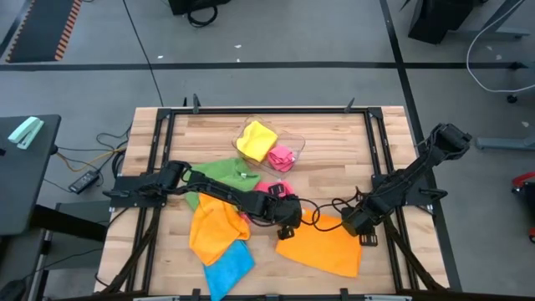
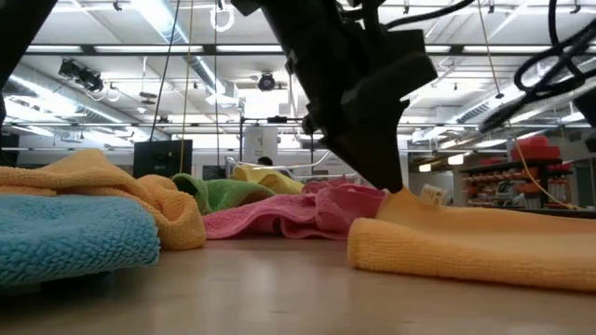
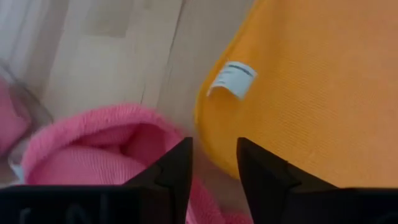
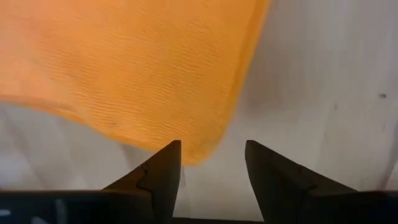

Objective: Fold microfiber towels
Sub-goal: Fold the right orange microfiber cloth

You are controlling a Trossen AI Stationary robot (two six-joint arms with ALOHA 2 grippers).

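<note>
An orange towel [image 1: 322, 244] lies flat on the table at the near right, with a white label [image 3: 231, 79] by its far left corner. My left gripper [image 1: 289, 221] stands open at that corner, between the orange towel [image 3: 311, 93] and a bunched pink towel [image 3: 112, 143]. My right gripper [image 1: 354, 224] is open over the towel's far right corner [image 4: 200, 148], which shows just ahead of the gap between its fingers [image 4: 211, 163]. A second orange towel [image 1: 214, 229], a blue one [image 1: 227, 266] and a green one [image 1: 224, 172] lie to the left. My left gripper slants down at the orange towel's far left corner [image 2: 402, 197], fingers apart; whether its fingertips touch the cloth I cannot tell. My right gripper points down with the towel's far right corner ahead of its open fingers; no touch shows.
A clear plastic tray [image 1: 294, 142] at the far middle holds a yellow towel [image 1: 256, 139] and a pink one [image 1: 282, 155]. A black frame [image 1: 376, 150] runs along the table's sides. Bare wood [image 1: 334, 159] lies at the far right.
</note>
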